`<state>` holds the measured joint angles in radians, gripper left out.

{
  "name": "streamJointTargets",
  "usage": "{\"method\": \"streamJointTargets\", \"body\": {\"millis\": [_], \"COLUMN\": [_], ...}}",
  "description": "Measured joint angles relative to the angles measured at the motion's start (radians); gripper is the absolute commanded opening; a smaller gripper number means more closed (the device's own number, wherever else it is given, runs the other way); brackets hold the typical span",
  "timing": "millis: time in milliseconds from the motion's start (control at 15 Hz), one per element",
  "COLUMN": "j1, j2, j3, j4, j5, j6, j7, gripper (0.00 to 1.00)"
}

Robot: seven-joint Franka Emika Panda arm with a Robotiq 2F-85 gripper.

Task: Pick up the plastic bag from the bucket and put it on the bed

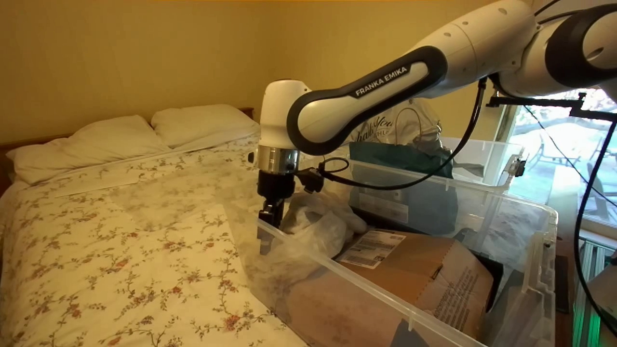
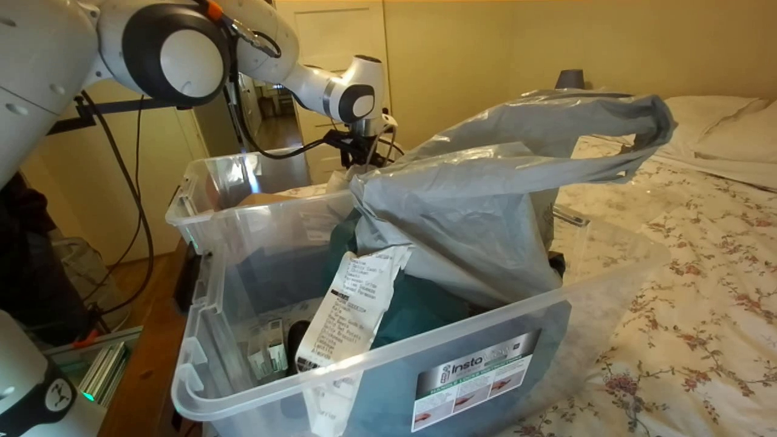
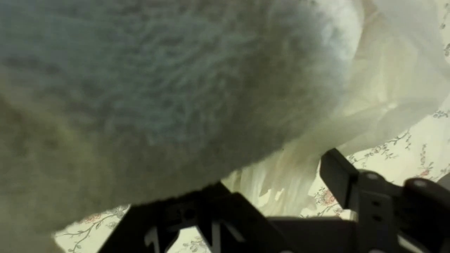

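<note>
A crumpled, translucent white plastic bag (image 1: 320, 226) lies on a cardboard box in a clear plastic bin (image 1: 376, 289). My gripper (image 1: 265, 243) points down beside the bag, at the bin's wall nearest the bed (image 1: 168, 255); its fingertips show through that wall. In the wrist view my gripper (image 3: 276, 172) has its fingers wide apart. Thin film of the bag (image 3: 274, 168) shows between and beyond them, and a large blurred part of the bag covers much of that view. Whether a finger touches the bag cannot be told. In an exterior view the fingers are hidden behind a grey bag (image 2: 461, 224).
A second clear bin (image 2: 267, 394) holds the grey shopping bag, a teal bag (image 1: 405, 188) and a long receipt (image 2: 349, 309). The cardboard box (image 1: 424, 274) fills much of the bin under my gripper. Pillows (image 1: 202, 125) lie at the bed's head. A cable (image 1: 409, 185) hangs from the arm.
</note>
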<state>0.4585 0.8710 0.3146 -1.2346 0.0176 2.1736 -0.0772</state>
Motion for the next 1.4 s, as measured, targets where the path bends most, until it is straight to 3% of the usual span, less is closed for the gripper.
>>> {"method": "streamJointTargets", "body": {"millis": [67, 200, 600, 1133, 1400], "j1": [0.0, 0.0, 0.001, -0.005, 0.042], "j2": [0.012, 0.034, 0.096, 0.043, -0.101], "j3": [0.003, 0.01, 0.026, 0.012, -0.071], "j4": [0.015, 0.045, 0.121, 0.112, 0.015], "j5": [0.007, 0.019, 0.03, 0.016, -0.078], "j6": [0.0, 0.0, -0.002, 0.007, -0.012], "j7": [-0.008, -0.027, -0.087, -0.054, 0.113], "gripper": [0.63, 0.42, 0.03, 0.01, 0.0]}}
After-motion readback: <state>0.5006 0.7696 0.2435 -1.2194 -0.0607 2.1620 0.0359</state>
